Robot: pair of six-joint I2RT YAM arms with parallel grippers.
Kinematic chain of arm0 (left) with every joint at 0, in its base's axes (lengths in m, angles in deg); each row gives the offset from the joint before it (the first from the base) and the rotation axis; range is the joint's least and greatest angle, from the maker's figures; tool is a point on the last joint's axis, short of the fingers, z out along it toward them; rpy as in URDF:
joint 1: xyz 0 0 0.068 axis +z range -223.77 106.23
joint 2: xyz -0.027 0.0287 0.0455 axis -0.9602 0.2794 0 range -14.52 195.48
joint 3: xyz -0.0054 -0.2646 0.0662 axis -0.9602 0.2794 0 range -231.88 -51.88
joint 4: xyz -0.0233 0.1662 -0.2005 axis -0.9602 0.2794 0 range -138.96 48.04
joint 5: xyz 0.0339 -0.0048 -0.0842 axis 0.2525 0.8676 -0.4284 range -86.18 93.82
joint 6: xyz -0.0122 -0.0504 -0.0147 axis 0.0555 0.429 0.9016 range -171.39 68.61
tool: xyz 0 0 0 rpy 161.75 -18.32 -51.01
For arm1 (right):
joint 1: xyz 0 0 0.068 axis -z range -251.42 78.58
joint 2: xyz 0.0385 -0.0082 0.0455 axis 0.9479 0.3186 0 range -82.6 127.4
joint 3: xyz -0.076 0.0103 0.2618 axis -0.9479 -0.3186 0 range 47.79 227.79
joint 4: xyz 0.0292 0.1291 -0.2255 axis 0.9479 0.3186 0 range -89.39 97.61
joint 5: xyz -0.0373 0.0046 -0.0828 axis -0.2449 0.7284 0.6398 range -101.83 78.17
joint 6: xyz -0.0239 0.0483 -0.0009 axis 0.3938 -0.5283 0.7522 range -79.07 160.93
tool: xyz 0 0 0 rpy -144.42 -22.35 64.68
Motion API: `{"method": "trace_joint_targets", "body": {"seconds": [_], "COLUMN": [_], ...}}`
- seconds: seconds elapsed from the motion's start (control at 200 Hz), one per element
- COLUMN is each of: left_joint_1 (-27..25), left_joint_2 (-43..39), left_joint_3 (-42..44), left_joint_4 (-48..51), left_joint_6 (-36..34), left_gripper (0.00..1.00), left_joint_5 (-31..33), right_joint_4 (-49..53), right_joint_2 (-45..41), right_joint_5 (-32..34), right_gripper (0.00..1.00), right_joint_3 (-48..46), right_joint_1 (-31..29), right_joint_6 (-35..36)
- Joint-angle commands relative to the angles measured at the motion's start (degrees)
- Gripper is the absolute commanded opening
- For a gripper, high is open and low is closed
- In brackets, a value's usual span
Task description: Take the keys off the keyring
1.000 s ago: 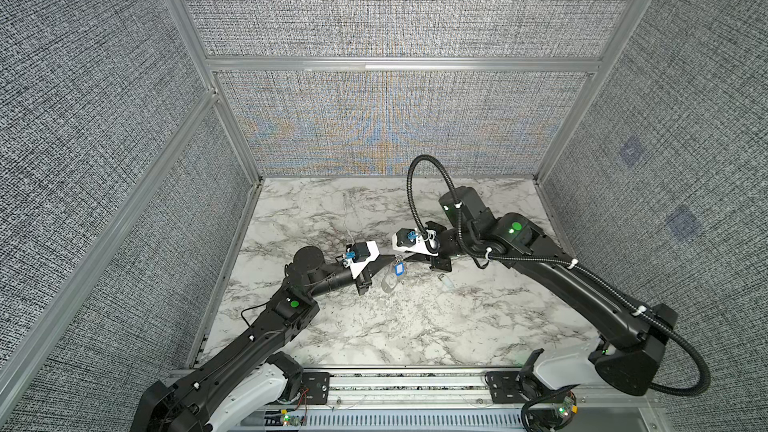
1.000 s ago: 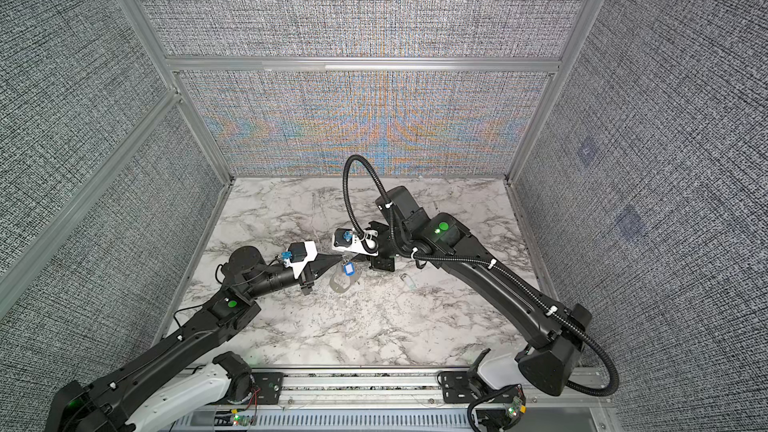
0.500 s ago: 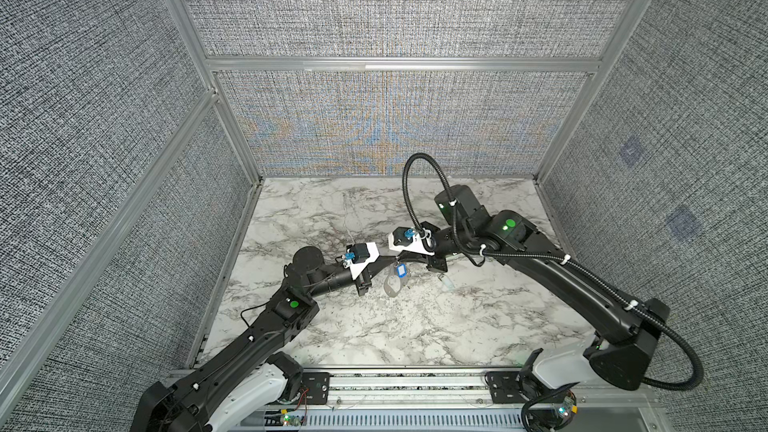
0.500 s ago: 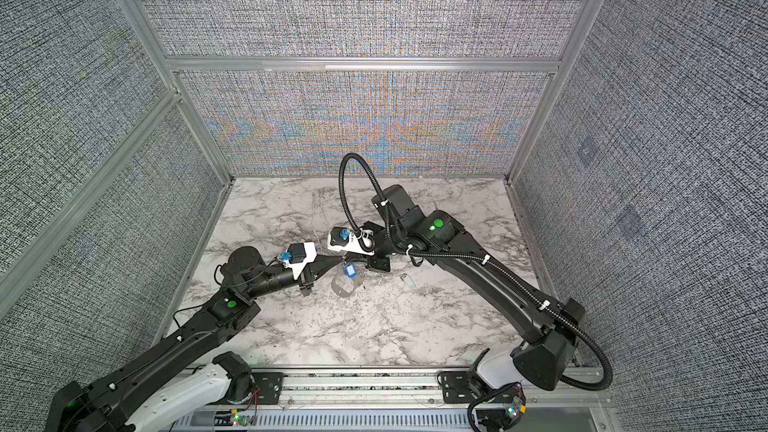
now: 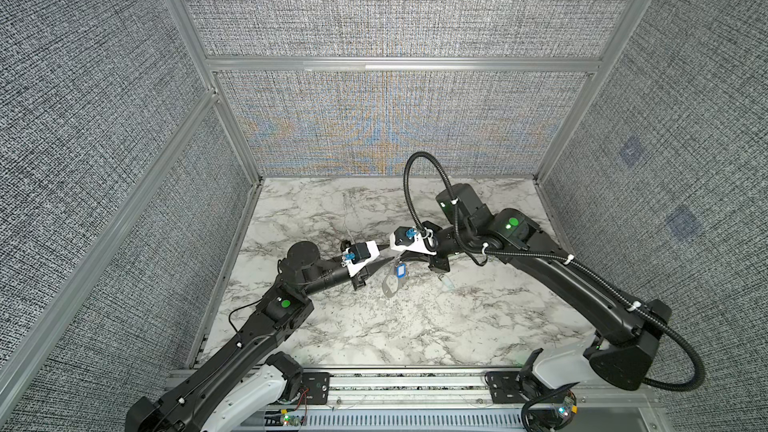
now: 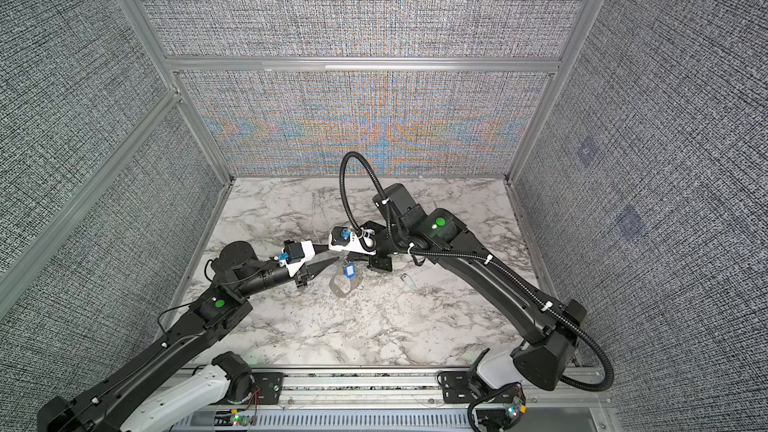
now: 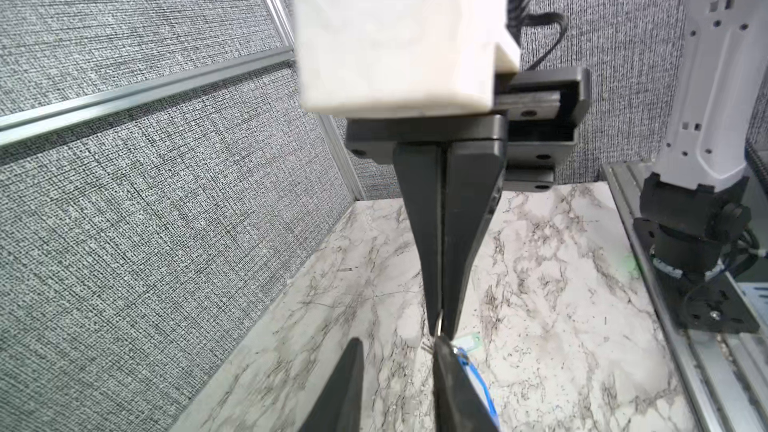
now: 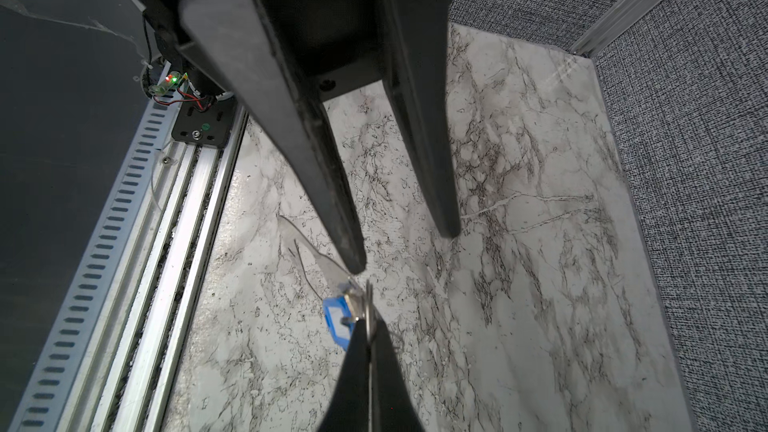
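The right hand point(image 8: 369, 328) clamps the keyring point(image 8: 368, 303) over the bench point(image 8: 519, 284), while the left hand point(image 8: 402, 247) stands released just beside it.

Black arms point(image 5: 552, 280) bear green lights point(image 5: 513, 224), white wrist housings point(image 5: 409, 245), ribbed cable point(image 5: 407, 189).

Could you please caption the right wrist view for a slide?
The right gripper, shut on the keyring by its blue tag, faces the open left gripper.

Left end effector point(image 7: 399, 342) parted, right end effector point(image 8: 369, 324) pinched shut, tip-to-tip
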Motion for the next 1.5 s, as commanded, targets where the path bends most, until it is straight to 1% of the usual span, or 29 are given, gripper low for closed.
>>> {"method": "trace_joint_targets", "body": {"seconds": [0.0, 0.18, 0.425, 0.68, 0.795, 0.941, 1.171, 1.366, 1.496], "left_joint_1": [0.1, 0.1, 0.0, 0.1, 0.1, 0.1, 0.0, 0.0, 0.1], "left_joint_2": [1.2, 3.0, 3.4, -0.1, 0.1, 1.8, 3.5, 3.7, 3.9], "left_joint_3": [-2.2, -3.2, -2.9, -0.8, -0.7, -0.6, -0.9, -1.0, -1.1], "left_joint_4": [8.5, 8.3, 7.1, 4.3, 5.2, 3.8, 1.4, 1.4, 1.1], "left_joint_6": [-6.6, -6.6, -5.7, -4.7, -4.6, -3.7, -2.6, -2.3, -2.0], "left_gripper": [0.32, 0.31, 0.27, 0.3, 0.3, 0.29, 0.24, 0.16, 0.14], "left_joint_5": [-0.6, -4.2, -5.8, -2.5, -4.2, -6.6, -6.8, -6.8, -6.9], "right_joint_4": [1.2, 1.0, 1.0, 1.4, 0.5, -0.1, -0.2, -0.4, -0.5], "right_joint_2": [0.4, 0.8, 0.8, 0.5, 0.3, 0.5, 0.2, 0.1, 0.1], "right_joint_5": [-0.8, -1.2, -1.5, 1.7, 1.2, 0.2, -1.0, -1.6, -1.9], "right_gripper": [0.0, 0.0, 0.0, 0.0, 0.0, 0.0, 0.0, 0.0, 0.0], "right_joint_3": [0.8, 1.1, 1.2, 0.1, -0.2, 0.3, 0.0, 0.3, 0.4], "right_joint_1": [-0.1, -0.1, -0.1, 0.0, 0.0, -0.1, -0.1, -0.2, -0.2], "right_joint_6": [0.8, 0.6, 0.5, 0.7, 0.3, 0.1, -0.1, 0.2, 0.3]}}
